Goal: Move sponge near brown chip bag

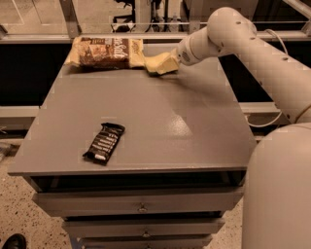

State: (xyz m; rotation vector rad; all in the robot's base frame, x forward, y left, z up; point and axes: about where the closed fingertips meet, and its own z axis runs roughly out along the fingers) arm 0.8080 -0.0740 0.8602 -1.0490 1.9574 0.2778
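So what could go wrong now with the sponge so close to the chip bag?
The gripper holds the sponge right beside the brown chip bag. If it pushes closer, it might shove the bag, which lies at the table's far edge and could slide off. Released carelessly, the sponge might tumble over that edge too.

I am in an office or lab: a grey counter with drawers, a speckled floor, chair wheels behind a rail. My pincer is at the counter's far edge.
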